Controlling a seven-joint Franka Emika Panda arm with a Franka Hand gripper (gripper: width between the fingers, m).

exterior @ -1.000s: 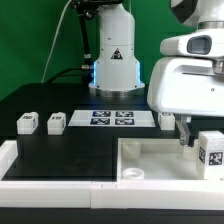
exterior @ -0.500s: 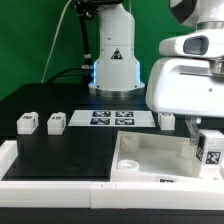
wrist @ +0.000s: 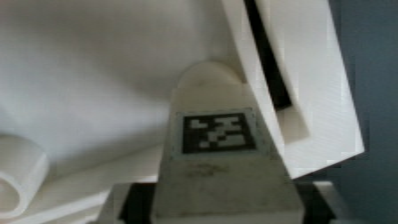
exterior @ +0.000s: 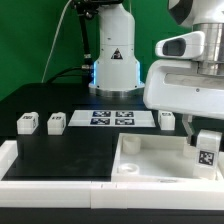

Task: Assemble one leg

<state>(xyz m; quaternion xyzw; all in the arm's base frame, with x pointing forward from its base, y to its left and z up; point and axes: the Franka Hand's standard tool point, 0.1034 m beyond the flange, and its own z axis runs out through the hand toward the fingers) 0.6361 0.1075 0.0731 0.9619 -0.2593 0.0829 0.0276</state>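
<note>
My gripper (exterior: pixel 200 138) is shut on a leg (exterior: pixel 207 151), a small white cuboid peg with a black-and-white tag, and holds it over the right side of the large white tabletop (exterior: pixel 150 160). In the wrist view the leg (wrist: pixel 217 140) sticks out from between the dark fingers (wrist: pixel 130 200), with the tabletop (wrist: pixel 89 90) behind it. Whether the leg's far end touches the tabletop I cannot tell. Three more legs stand on the black table: two at the exterior view's left (exterior: pixel 28 122) (exterior: pixel 56 121) and one (exterior: pixel 166 120) by the arm.
The marker board (exterior: pixel 112 118) lies flat at the back middle of the table, in front of the robot base (exterior: pixel 113 65). A white rim (exterior: pixel 50 168) runs along the table's front edge. My arm's white housing (exterior: pixel 185 85) hides the back right.
My arm has shifted a little toward the exterior view's left with the leg in it, and the leg has turned. The tabletop's left edge has slid slightly left.
</note>
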